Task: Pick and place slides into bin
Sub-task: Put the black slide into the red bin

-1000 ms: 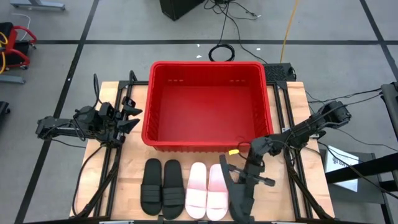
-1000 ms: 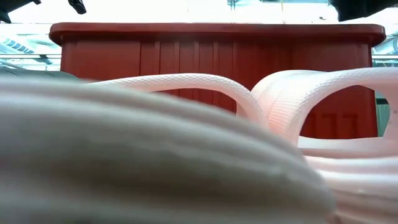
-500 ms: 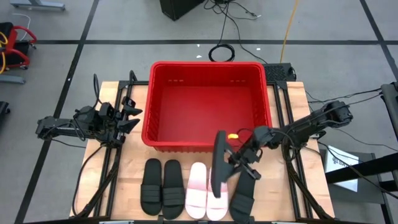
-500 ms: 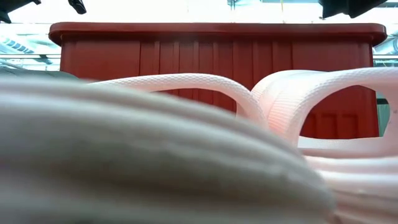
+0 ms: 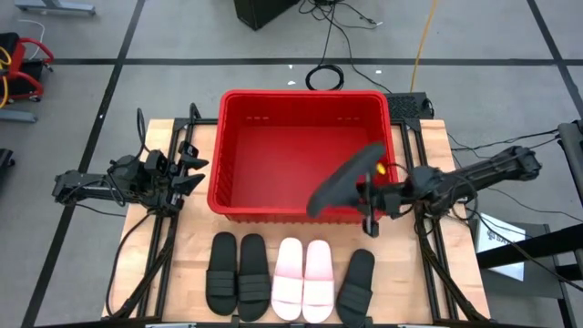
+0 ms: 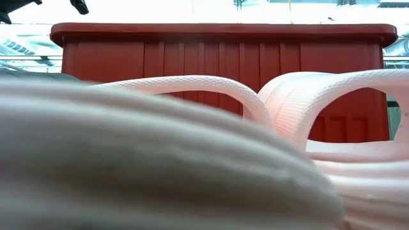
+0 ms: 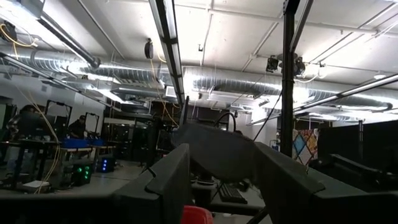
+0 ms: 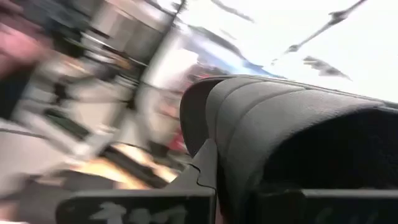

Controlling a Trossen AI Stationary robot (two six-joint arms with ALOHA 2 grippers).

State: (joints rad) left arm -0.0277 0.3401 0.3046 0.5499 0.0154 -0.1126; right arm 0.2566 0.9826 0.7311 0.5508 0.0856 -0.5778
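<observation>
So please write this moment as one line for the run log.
right gripper: shut on black slide, over bin front-right rim | left gripper: open, waiting left of bin | on table: five slides

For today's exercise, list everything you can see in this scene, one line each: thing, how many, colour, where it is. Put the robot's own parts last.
Bin: one, red, far middle of the table, nothing seen lying in it.
Black slides on the table: three; a pair at the near left, a single one at the near right.
Held black slide: one, lifted over the bin's near right rim.
Pale pink slides: two, side by side at the near middle.
Table: one, light wood.
Cables: dark and yellow, on the grey floor beyond the table.
Left gripper: one, dark, open, waiting left of the bin.
Right gripper: one, dark, shut on the held black slide.
</observation>
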